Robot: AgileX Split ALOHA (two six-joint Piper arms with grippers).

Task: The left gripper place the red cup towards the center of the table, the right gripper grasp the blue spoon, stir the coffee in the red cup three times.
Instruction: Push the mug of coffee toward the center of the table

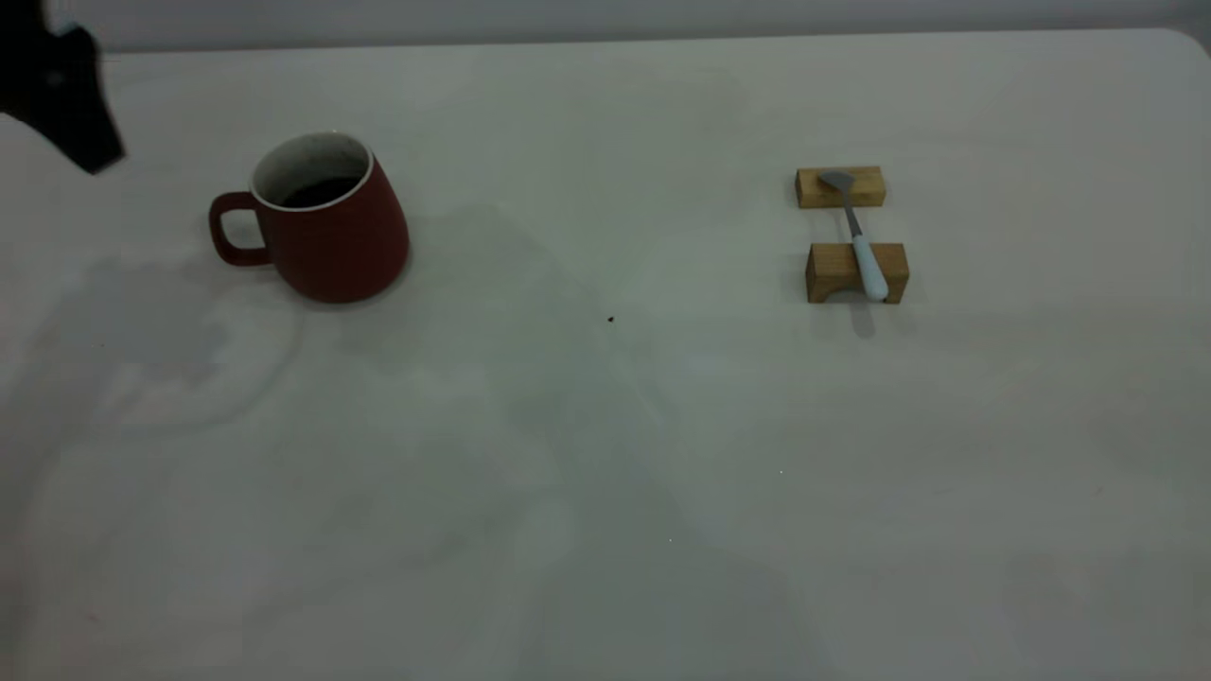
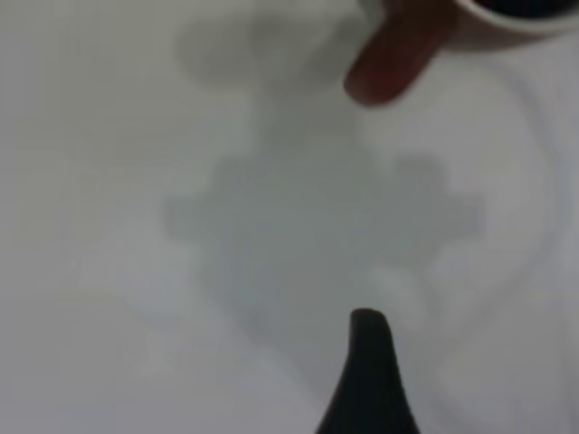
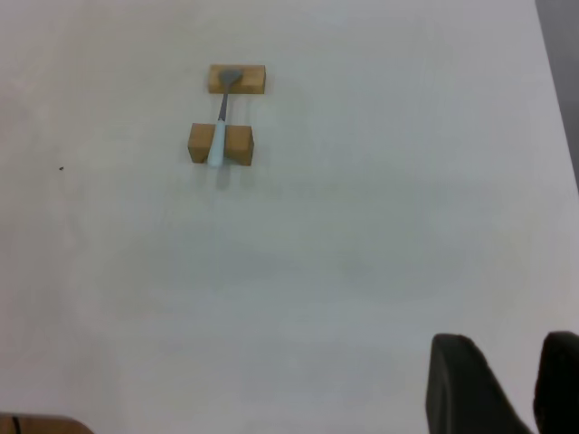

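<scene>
The red cup [image 1: 326,227] stands upright on the table [image 1: 605,454] in the upper left part of the exterior frame, its loop handle turned toward the left edge of the picture, with the coffee [image 1: 320,192] dark inside its white speckled wall. The left gripper [image 1: 59,95] hangs in the top left corner of that frame, apart from the cup and clear of the tabletop; whether its fingers are spread or closed I cannot tell. In the left wrist view one black fingertip [image 2: 369,380] shows at the lower edge, and the cup's handle [image 2: 391,63] at the top.

The blue spoon [image 1: 857,236] lies across two wooden blocks [image 1: 856,272] in the upper right part of the exterior frame, grey bowl on the farther block, pale handle on the nearer. The right gripper [image 3: 507,384] shows only in the right wrist view's lower right corner, fingers parted, holding nothing, well apart from the spoon [image 3: 220,127]
</scene>
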